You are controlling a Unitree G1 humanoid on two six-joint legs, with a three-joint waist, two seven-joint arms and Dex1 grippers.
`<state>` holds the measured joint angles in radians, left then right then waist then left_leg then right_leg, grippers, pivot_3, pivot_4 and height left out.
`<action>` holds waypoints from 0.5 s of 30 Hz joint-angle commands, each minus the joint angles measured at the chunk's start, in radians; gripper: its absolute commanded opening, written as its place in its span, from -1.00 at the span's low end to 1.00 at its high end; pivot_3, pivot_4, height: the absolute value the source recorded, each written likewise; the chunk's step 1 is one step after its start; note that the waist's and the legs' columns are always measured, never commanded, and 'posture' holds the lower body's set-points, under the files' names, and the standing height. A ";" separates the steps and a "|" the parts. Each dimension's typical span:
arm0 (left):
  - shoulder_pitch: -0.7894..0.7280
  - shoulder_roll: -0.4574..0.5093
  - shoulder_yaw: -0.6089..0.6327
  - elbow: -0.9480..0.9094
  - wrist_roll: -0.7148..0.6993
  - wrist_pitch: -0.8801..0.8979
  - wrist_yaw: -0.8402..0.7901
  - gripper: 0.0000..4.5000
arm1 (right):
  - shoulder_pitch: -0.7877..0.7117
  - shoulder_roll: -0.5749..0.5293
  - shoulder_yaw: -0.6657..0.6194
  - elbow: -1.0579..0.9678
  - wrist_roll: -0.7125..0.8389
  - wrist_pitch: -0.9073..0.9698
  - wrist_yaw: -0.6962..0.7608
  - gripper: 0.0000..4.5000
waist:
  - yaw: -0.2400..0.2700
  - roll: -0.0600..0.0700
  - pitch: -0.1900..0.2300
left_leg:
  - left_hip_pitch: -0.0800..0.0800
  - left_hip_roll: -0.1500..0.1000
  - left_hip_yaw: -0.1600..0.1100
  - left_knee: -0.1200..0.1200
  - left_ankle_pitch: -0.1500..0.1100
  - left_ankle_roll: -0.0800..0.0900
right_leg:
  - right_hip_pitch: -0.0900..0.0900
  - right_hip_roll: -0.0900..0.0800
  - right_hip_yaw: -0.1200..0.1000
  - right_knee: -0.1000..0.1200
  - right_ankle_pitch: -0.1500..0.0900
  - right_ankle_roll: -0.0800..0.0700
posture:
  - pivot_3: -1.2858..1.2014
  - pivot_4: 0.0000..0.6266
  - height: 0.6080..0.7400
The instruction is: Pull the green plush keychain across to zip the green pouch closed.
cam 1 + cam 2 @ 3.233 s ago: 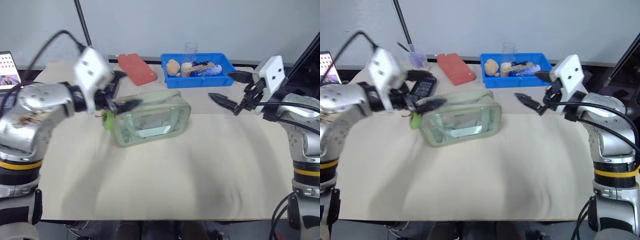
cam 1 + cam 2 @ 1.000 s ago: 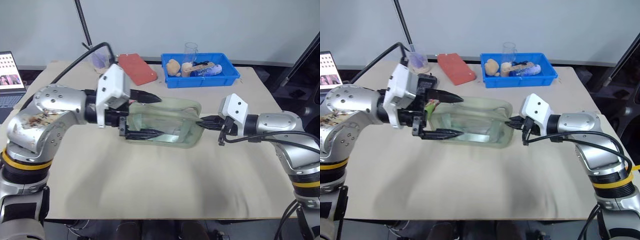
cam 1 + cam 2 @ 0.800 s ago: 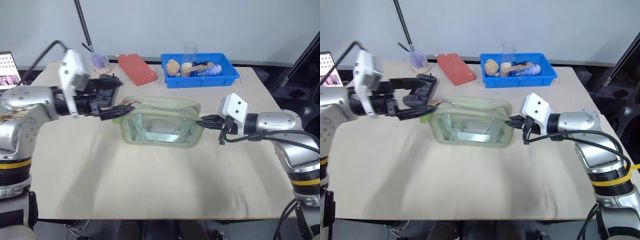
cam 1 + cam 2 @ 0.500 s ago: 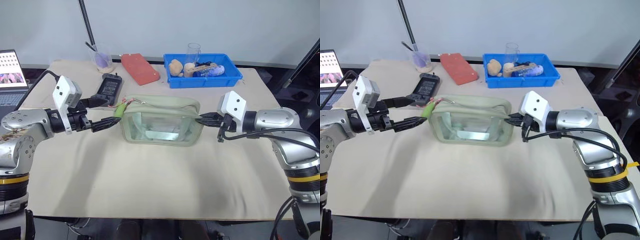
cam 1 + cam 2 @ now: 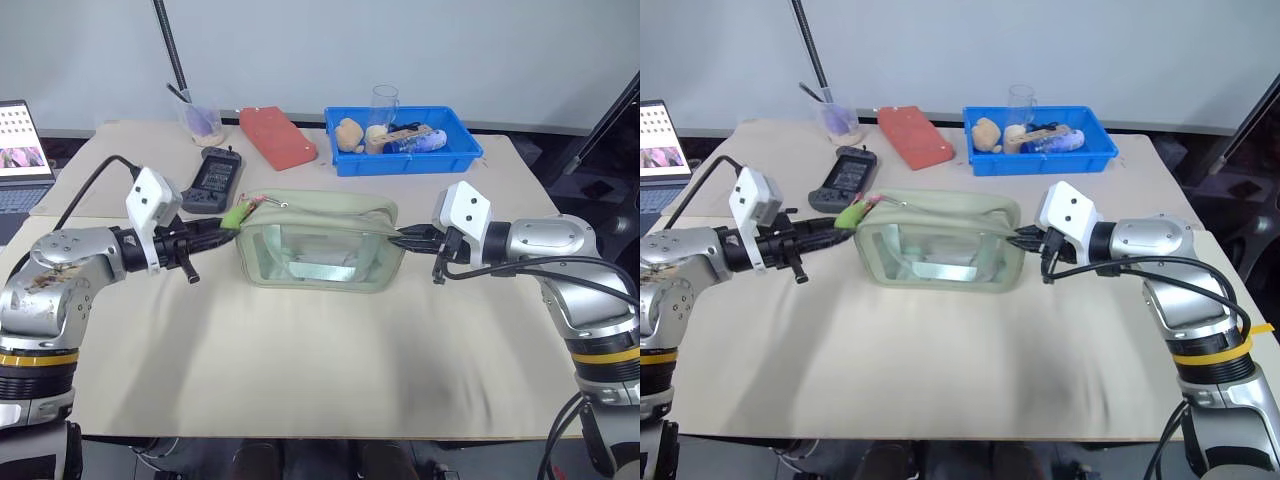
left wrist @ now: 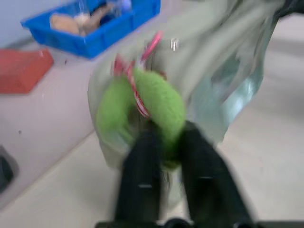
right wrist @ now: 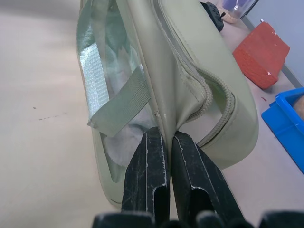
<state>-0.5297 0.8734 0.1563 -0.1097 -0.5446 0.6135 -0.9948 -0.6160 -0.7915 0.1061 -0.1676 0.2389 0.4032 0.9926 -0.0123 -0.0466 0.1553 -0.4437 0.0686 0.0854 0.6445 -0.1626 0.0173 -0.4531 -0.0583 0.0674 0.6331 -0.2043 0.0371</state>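
Left gripper, with its two black fingers, was pinched on the small lime-green fuzzy plush keychain with a pinkish-red cord, at the left end of the pale sage-green boxy pouch with clear plastic window sides. Right gripper had its fingers pressed together on a fold of fabric at the pouch's right end, beside the zipper's end. The pouch stood upright on the beige table, near its middle, between the two grippers.

No brand or label could be read on the pouch or the keychain. An open laptop at the far left edge was cut off by the frame; its screen showed rows of small marks too small to read. A dark handheld device lay behind the left gripper; its face was not legible.

The left wrist view was blurred, so the zipper slider could not be made out; the zip appeared open along the top. Behind the pouch lay a flat red block and a blue plastic tray holding small objects, hard to identify.
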 commanded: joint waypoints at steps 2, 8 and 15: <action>-0.130 0.021 -0.022 -0.018 -0.013 0.002 -0.046 -0.99 | -0.014 -0.004 -0.031 -0.040 0.000 0.001 -0.013 -1.00 | 0.002 0.000 0.000 | 0.000 0.000 0.000 0.000 0.000 0.000 | 0.000 0.000 0.000 0.000 0.000 0.000 | 0.03 -0.52 1.00; -0.272 -0.079 -0.215 0.101 0.198 -0.219 -0.049 -0.99 | -0.019 0.004 -0.030 -0.046 0.001 0.003 -0.019 -1.00 | 0.008 0.000 0.000 | 0.000 -0.001 0.000 0.001 0.000 0.000 | 0.001 0.000 0.000 -0.001 0.000 0.001 | 0.03 -0.52 1.00; -0.319 -0.113 -0.276 0.207 0.262 -0.351 -0.164 -0.60 | -0.011 0.000 -0.039 -0.057 0.000 0.008 -0.028 -1.00 | 0.000 0.000 0.000 | -0.002 0.000 -0.001 0.000 0.000 0.000 | 0.000 0.001 0.000 0.000 0.003 0.006 | 0.03 -0.52 1.00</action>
<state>-0.8275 0.7524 -0.1337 0.1017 -0.2781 0.2824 -1.1281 -0.6157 -0.7819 0.1059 -0.1829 0.2375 0.4083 0.9794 -0.0124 -0.0466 0.1553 -0.4453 0.0682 0.0846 0.6449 -0.1626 0.0175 -0.4536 -0.0575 0.0674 0.6330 -0.2007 0.0434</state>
